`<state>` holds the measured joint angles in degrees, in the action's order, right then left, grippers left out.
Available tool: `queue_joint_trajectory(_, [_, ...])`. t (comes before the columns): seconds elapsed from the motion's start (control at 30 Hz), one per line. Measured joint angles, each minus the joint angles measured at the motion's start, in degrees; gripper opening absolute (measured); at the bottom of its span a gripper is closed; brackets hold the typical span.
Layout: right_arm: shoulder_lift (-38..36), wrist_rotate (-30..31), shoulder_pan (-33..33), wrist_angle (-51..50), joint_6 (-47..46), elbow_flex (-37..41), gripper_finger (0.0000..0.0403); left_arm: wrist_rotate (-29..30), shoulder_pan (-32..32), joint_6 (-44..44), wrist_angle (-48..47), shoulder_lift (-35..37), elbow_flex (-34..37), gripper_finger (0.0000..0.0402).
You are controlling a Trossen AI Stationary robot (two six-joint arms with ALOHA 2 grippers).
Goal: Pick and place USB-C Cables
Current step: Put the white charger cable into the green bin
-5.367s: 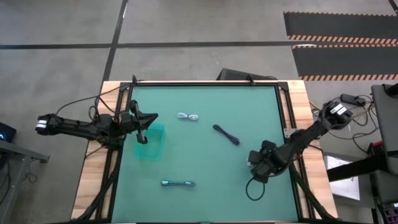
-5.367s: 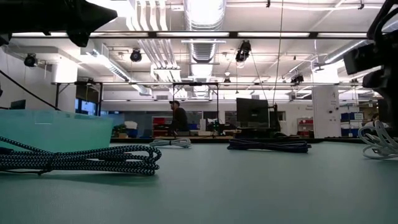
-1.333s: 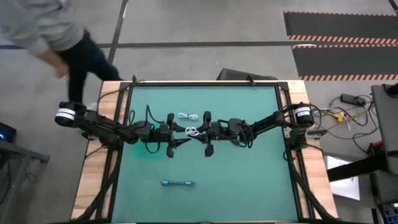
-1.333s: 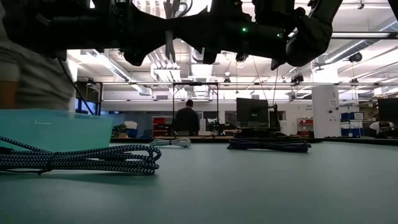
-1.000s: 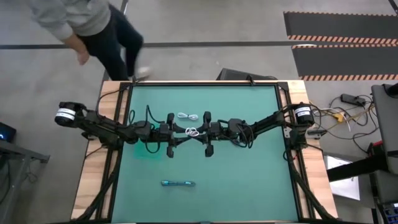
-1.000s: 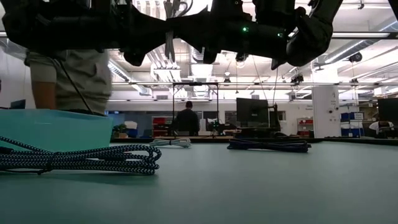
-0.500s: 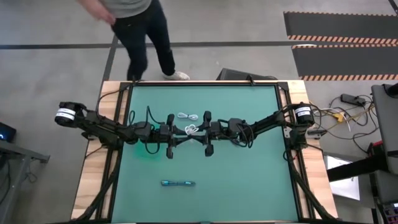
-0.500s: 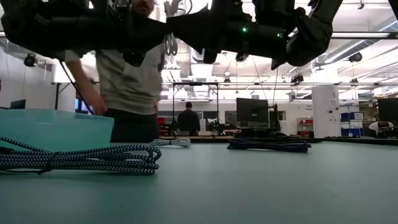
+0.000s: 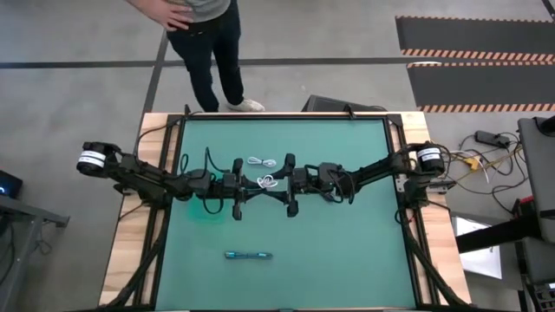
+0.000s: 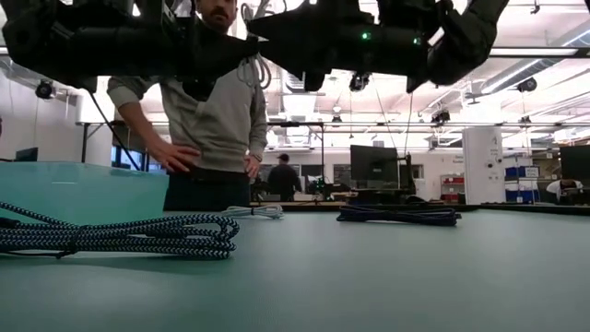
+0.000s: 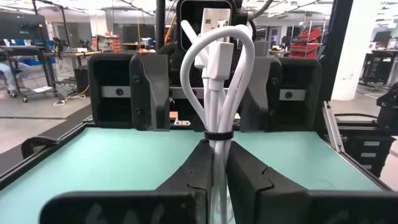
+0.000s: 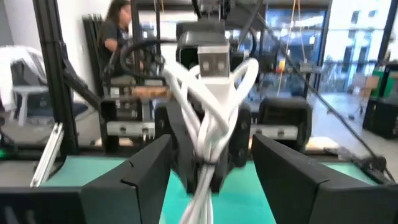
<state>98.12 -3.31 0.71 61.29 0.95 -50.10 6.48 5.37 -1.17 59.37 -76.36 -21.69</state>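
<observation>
Hand-over of a white cable bundle (image 9: pixel 267 182), held above the table's middle. Left hand (image 9: pixel 257 184) is clamped on the bundle; right hand (image 9: pixel 276 184), facing it, stands half open around it. Next, by my judgement: one hand grips, the other lets go, then carry to the teal tub (image 9: pixel 201 208).

Both arms stretched level above worktop centre, meeting nose to nose. Left claw (image 9: pixel 253 184) clamped tight, fingers (image 11: pixel 198 167) pressed together. Right claw (image 9: pixel 273 183) directly opposite, fingers (image 12: pixel 146 167) half open.
</observation>
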Motion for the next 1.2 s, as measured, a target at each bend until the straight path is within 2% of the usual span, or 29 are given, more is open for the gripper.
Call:
queue_joint_trajectory(0.43, [-13.35,0.31,0.00,-25.69,0.07,0.06,0.0228,0.00,0.00,-0.35,0.00,0.33,0.22,0.0012])
queue_joint_trajectory(0.67, [-21.04,2.26,0.00,-39.60,1.91,0.08,0.0227,0.77,-0.03,-4.85,-0.75,0.42,0.22,0.0012])
queue_joint_trajectory(0.8, [-24.21,3.69,0.00,-47.79,4.23,0.10,0.0226,1.68,-0.04,-8.81,-4.57,1.47,-0.19,0.0012])
queue_joint_trajectory(1.0, [-25.85,5.05,0.00,-53.02,6.70,0.38,0.0226,3.56,-0.07,-15.55,-18.33,6.15,-2.47,0.0012])
queue_joint_trajectory(1.1, [-25.76,5.12,0.00,-54.69,8.24,0.43,0.0226,4.59,-0.10,-20.33,-31.55,9.44,-5.50,0.0012])
queue_joint_trajectory(1.2, [-25.70,5.25,0.00,-56.12,9.51,0.43,0.0226,6.06,-0.11,-26.85,-51.10,12.79,-10.09,0.0012])
